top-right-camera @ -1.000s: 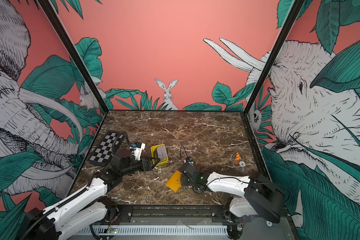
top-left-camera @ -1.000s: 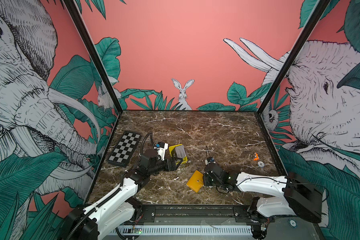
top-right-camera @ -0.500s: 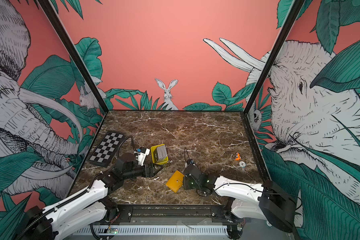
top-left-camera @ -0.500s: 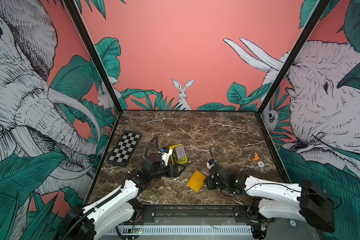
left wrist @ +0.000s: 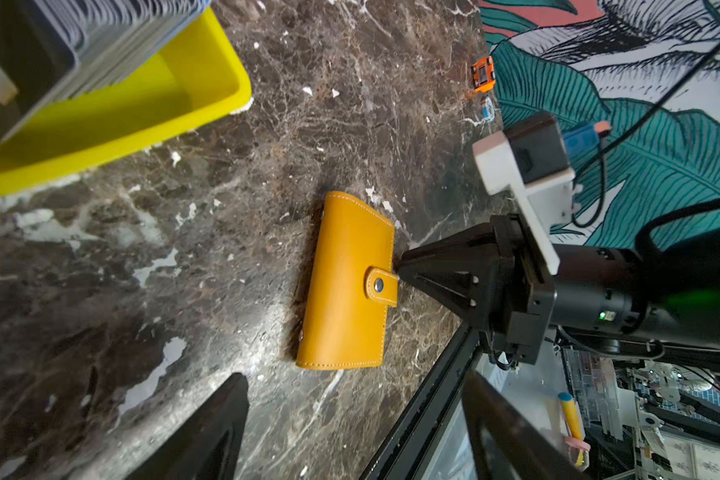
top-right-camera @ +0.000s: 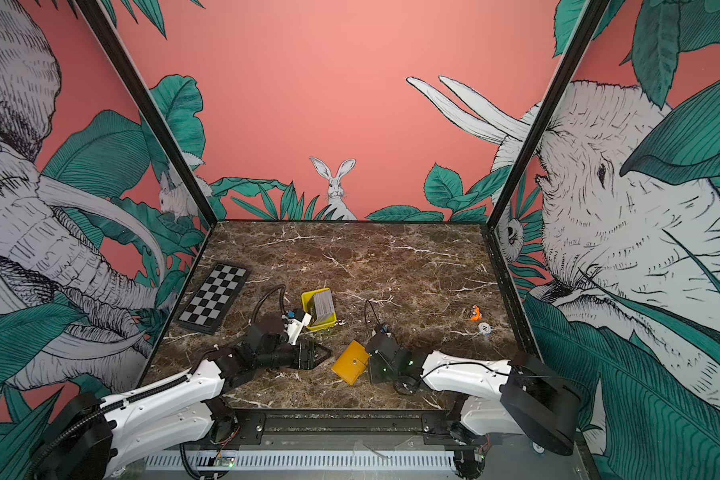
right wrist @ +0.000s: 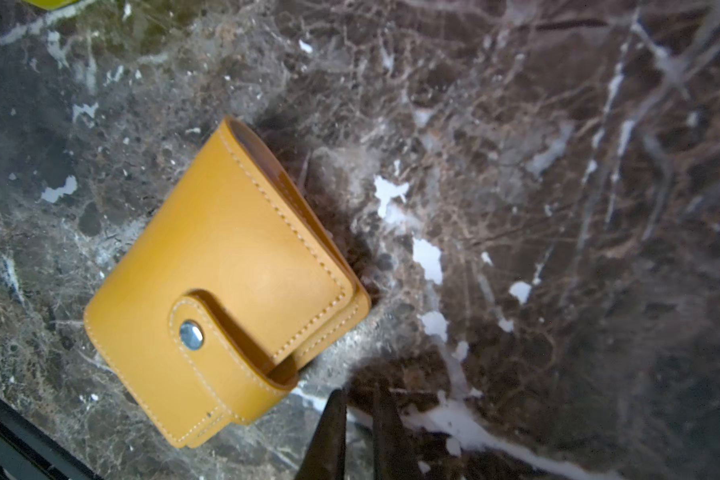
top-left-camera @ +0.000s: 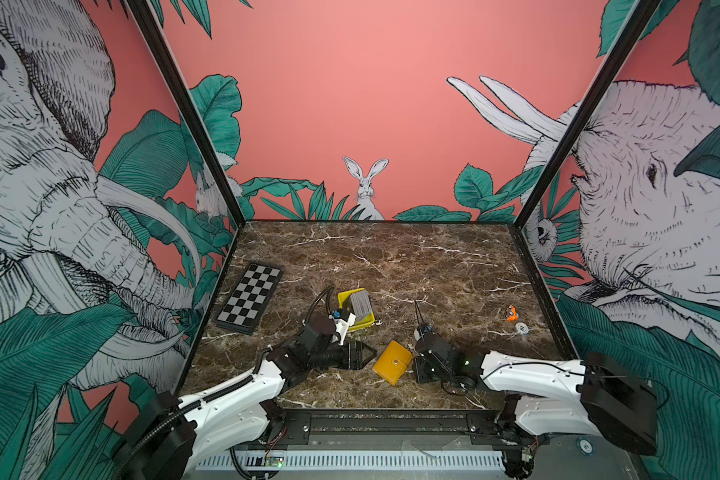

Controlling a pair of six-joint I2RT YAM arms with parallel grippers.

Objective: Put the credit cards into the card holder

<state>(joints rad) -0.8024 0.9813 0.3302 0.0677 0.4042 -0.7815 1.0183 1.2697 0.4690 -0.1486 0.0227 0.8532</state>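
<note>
Left end effector (top-left-camera: 368, 355) hung wide open and empty, just left of the card holder (top-left-camera: 392, 362) – that lay snapped shut on the counter (top-left-camera: 391, 257). The credit cards (top-left-camera: 360, 302) sat stacked in the yellow tray (top-left-camera: 344, 296) behind it. Right end effector (right wrist: 358, 401) was pretty much closed on nothing, tips just beside the holder's tab

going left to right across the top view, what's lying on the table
checkerboard plate → yellow tray with the credit cards in it → card holder → small orange thing
</note>
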